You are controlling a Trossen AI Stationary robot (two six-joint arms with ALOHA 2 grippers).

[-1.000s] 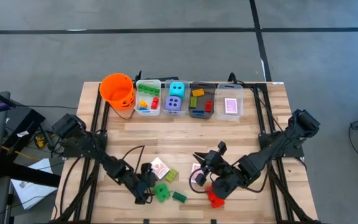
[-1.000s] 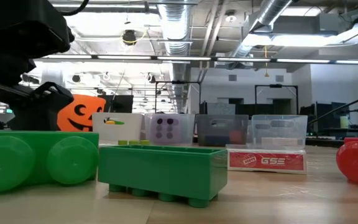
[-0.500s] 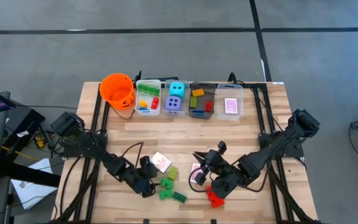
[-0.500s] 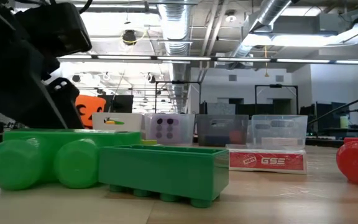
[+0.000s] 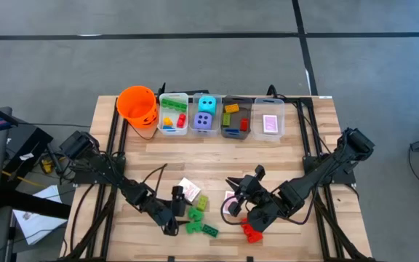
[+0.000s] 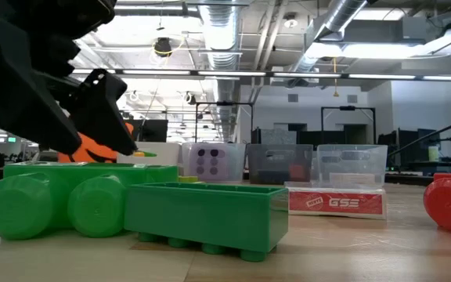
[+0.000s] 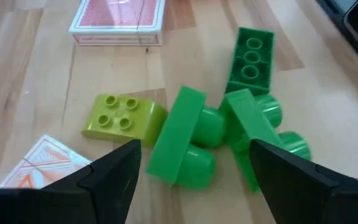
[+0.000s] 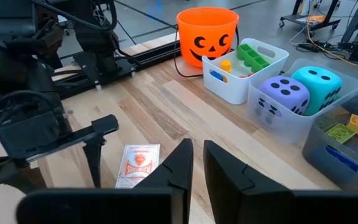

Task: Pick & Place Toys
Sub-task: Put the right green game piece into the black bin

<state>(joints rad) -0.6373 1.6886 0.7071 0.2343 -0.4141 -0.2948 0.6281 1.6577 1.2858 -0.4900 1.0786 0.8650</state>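
A: What sits nearest the front edge of the table?

B: A red brick (image 5: 250,232) just beside the right gripper (image 5: 233,196), and a dark green brick (image 5: 210,230) next to a bright green brick (image 5: 193,216) lying on its side. The left gripper (image 5: 178,211) hangs just beside that bright green one, its fingers (image 7: 107,180) spread wide with the brick between them in the wrist view, gripping nothing.

A: And the right one?

B: Its jaws are pressed together, empty, high over the table near a pink-backed card (image 5: 229,198).

A: A bit farther in?

B: A lime brick (image 7: 123,114) touching the bright green one, and a card box (image 5: 188,191) beside it.

A: At the back?

B: A row of clear bins (image 5: 174,114) holding bricks, a cyan die (image 5: 207,104) above a purple die (image 5: 204,121), and more cards (image 5: 270,124). An orange pumpkin bucket (image 5: 137,106) stands at the left end.
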